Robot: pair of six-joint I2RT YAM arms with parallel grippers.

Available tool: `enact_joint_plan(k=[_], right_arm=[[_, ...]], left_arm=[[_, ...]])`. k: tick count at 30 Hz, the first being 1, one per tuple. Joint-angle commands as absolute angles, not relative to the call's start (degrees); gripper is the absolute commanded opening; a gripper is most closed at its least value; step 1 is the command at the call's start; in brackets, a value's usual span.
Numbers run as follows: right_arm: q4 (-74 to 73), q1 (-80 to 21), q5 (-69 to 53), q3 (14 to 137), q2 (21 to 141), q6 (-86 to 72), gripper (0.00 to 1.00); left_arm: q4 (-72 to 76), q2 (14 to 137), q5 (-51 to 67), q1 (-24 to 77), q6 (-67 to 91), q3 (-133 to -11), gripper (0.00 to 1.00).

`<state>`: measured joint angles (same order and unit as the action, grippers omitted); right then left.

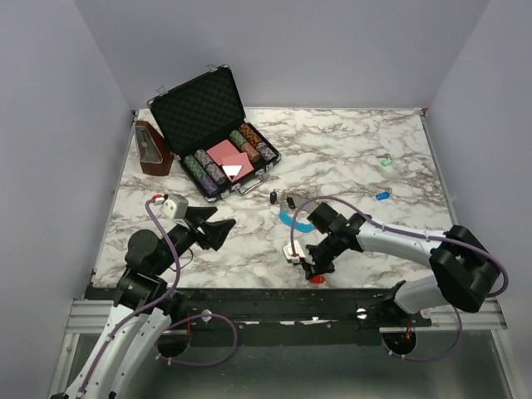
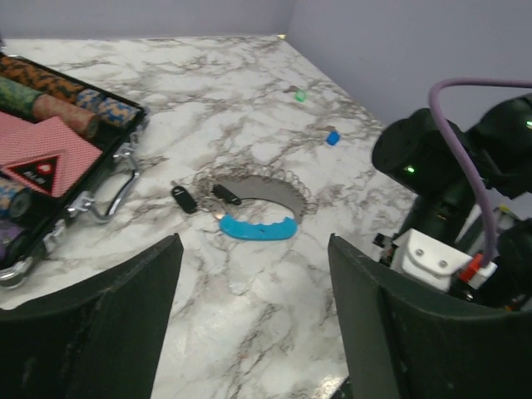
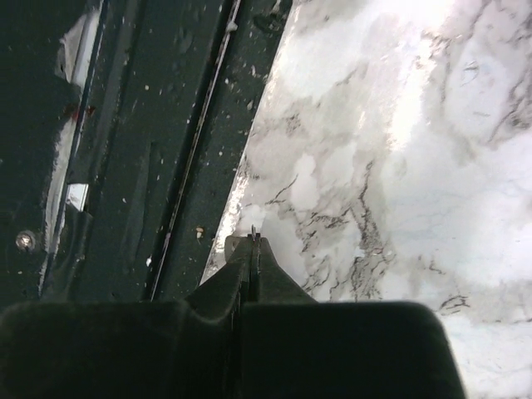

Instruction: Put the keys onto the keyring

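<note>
The keyring lies mid-table: a silver coiled cord (image 2: 274, 179) with a bright blue curved section (image 1: 291, 221) (image 2: 256, 227) and black end clips (image 1: 273, 197) (image 2: 183, 199). My right gripper (image 1: 315, 271) (image 3: 254, 241) is at the table's front edge, jaws pressed shut. A thin metal sliver pokes out between the tips, and the red key head (image 1: 317, 278) shows just below it in the top view. The blue key (image 1: 382, 196) (image 2: 332, 137) lies alone at the right. My left gripper (image 1: 221, 226) (image 2: 253, 320) is open and empty, hovering left of the keyring.
An open black case (image 1: 199, 104) (image 2: 125, 158) of poker chips and cards stands at the back left, with a brown box (image 1: 152, 150) beside it. A small green key (image 1: 385, 161) (image 2: 300, 96) lies at the far right. The dark frame rail (image 3: 125, 166) runs below the table's front edge.
</note>
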<state>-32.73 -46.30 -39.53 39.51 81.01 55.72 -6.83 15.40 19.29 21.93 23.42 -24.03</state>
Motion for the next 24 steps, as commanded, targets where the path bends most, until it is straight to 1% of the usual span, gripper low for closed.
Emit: enact_joint_plan(k=[1, 5, 7, 11, 15, 19, 22, 24], right_arm=[[-35.1, -43.5, -45.8, 43.2, 81.0, 53.9, 0.01], [-40.0, -40.2, -51.2, 46.6, 79.8, 54.8, 0.01], [-43.9, -39.1, -53.1, 49.3, 79.1, 56.7, 0.01], [-52.9, -37.4, -56.9, 56.4, 78.3, 61.7, 0.01], [-63.4, -36.7, -63.3, 64.5, 79.2, 71.2, 0.01], [-72.3, -36.7, -64.5, 70.4, 79.9, 82.8, 0.01], [-74.4, -36.7, -63.5, 72.2, 79.9, 86.0, 0.01], [-74.6, -36.7, -63.9, 73.0, 80.1, 86.5, 0.01]], left_arm=[[5.2, 16.4, 29.6, 25.0, 25.2, -20.4, 0.74], [13.0, 17.0, 27.5, 34.7, 21.1, -17.0, 0.72], [15.8, 18.7, 24.4, 40.8, 18.6, -16.1, 0.73], [21.8, 25.1, 18.8, 49.0, 14.2, -15.5, 0.76], [30.4, 32.7, 17.3, 53.9, 11.1, -14.9, 0.79], [35.8, 37.4, 17.0, 57.0, 8.9, -15.0, 0.79], [36.8, 39.0, 14.9, 59.3, 7.8, -15.4, 0.75], [36.3, 39.6, 13.8, 60.5, 6.9, -15.5, 0.7]])
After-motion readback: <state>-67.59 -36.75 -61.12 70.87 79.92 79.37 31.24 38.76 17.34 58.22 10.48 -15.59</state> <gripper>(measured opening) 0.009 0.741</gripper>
